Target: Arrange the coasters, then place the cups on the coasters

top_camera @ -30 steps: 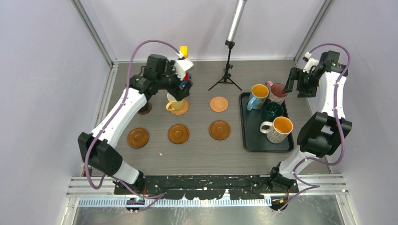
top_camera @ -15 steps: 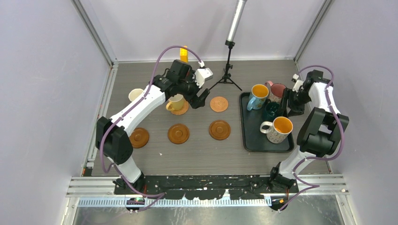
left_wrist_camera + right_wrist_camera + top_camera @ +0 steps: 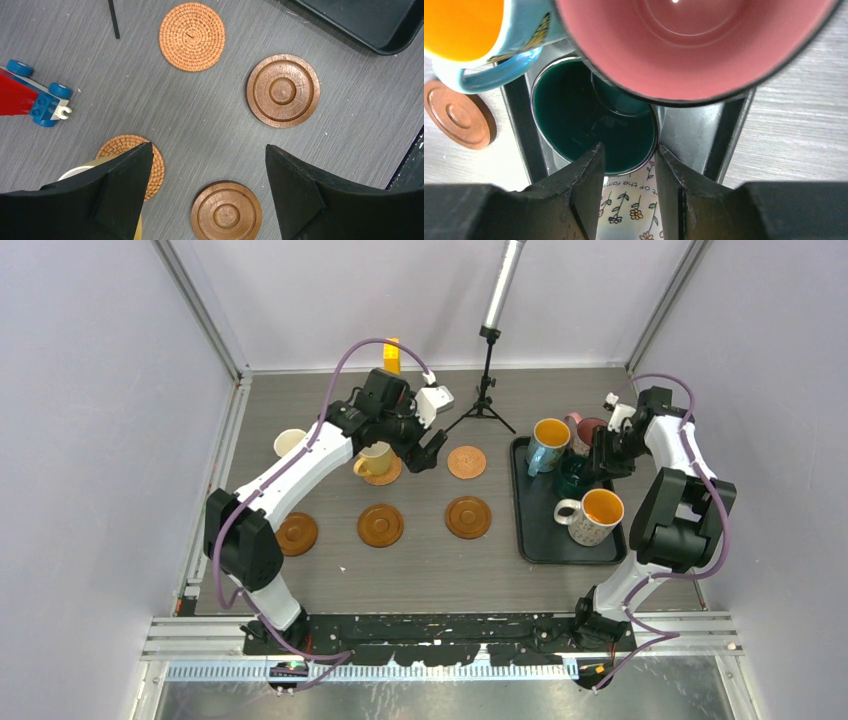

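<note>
L jaws are wide open w/ nothing in them, hanging over the surface (image 3: pixel 430 580) at far-centre, betw. the yellow cup (image 3: pixel 376 457) and a bare woven coaster (image 3: pixel 466 462). The yellow cup sits on a 2nd woven coaster (image 3: pixel 392 478), handle to the left. Near row has 3 ringed coasters (image 3: pixel 295 534) (image 3: pixel 380 525) (image 3: pixel 468 517), dark brown, all bare and well apart. At far left a pale-rimmed cup (image 3: pixel 289 443) stands just beyond the L arm; whatever's under it is hidden. A red-and-blue toy car (image 3: pixel 35 97) lies on the surface near the yellow cup's coaster. A black tripod (image 3: pixel 483 405) stands far-centre.

The tray (image 3: pixel 545 543) on the right holds 4 cups. The blue cup (image 3: pixel 548 447) is in the far-left corner, orange inside. The pink cup (image 3: pixel 694 45) is far-right, the green cup (image 3: pixel 584 115) is in the middle, and the patterned cup (image 3: pixel 592 515) is at the near end, orange inside w/ handle left. R jaws are down at the green cup, part-closed, one finger over its inside, the other outside, rim betw. them. Can't tell if they grip it. The pink cup is just beside the green one.
</note>
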Motion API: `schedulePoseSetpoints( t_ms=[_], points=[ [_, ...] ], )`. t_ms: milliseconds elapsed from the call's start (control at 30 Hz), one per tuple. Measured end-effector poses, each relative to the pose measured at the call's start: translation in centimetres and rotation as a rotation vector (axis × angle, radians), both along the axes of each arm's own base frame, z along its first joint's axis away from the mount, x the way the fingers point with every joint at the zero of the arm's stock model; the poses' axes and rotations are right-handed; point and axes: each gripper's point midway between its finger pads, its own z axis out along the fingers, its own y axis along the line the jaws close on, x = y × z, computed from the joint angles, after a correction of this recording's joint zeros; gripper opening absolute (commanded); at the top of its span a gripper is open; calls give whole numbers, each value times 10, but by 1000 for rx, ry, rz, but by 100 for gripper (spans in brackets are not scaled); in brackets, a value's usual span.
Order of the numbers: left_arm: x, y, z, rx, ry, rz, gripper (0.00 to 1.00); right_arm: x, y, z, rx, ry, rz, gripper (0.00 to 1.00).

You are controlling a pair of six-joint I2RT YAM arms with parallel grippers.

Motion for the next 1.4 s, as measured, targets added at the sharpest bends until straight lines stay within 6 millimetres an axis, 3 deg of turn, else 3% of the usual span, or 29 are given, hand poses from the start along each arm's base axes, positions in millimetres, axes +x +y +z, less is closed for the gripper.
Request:
schedulePoseSetpoints(
  t_ms=[400, 633, 733, 833, 933, 1167, 1400],
  points=[
    [-5, -2, -7, 7, 12, -10, 84, -8, 35, -1, 1, -4, 263, 44],
    [-9, -7, -6, 7, 12, -24, 83, -22, 40, -1, 4, 13, 391, 42],
    [-10, -8, -7, 6, 13, -30, 83, -31, 39, -2, -1, 31, 453, 47],
    [-11, -9, -7, 5, 13, -35, 83, -36, 36, 0, -17, 44, 502, 60],
    [-11, -9, -7, 5, 13, -38, 83, -29, 33, 12, -35, 24, 499, 70],
    [-12, -9, -9, 7, 17, -37, 83, 12, 40, 50, -41, -85, 344, 72],
    [-12, -8, -9, 7, 20, -32, 83, 25, 65, 34, -39, -42, 284, 72]
  ],
)
